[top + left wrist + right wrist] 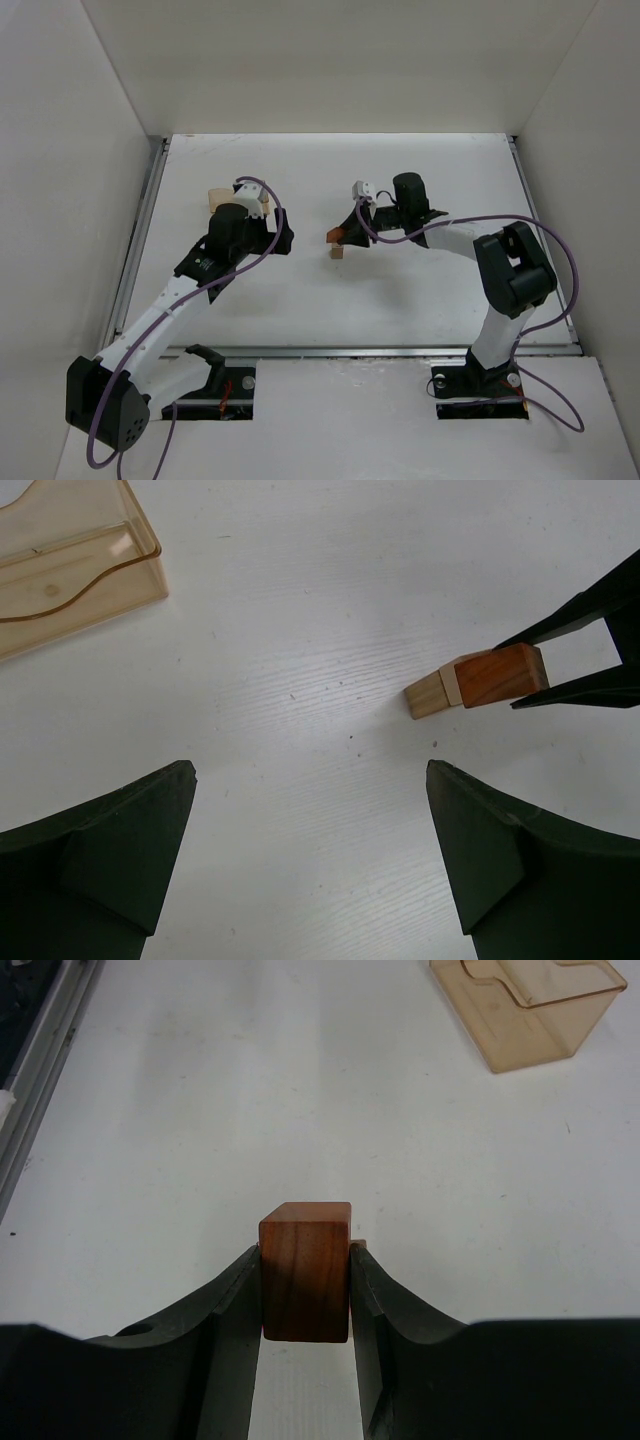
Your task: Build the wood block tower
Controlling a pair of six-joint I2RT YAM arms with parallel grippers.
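Observation:
My right gripper (pixel 305 1260) is shut on a reddish-brown wood block (pixel 305 1272), which sits between its two black fingers. In the left wrist view this block (pixel 498 675) is right beside a small tan block (pixel 427 694) on the white table; I cannot tell if they touch. From above, the reddish block (pixel 336 238) and the tan block (pixel 338 253) sit mid-table at my right gripper (pixel 345 237). Only a sliver of tan (pixel 358 1244) shows behind the right finger. My left gripper (pixel 310 780) is open and empty, to the left of the blocks (pixel 283 238).
A clear amber plastic container (pixel 70 560) lies on the table at the far left, partly hidden under the left arm from above (pixel 215 197). It also shows in the right wrist view (pixel 525 1005). A metal rail (pixel 140 240) borders the table on the left.

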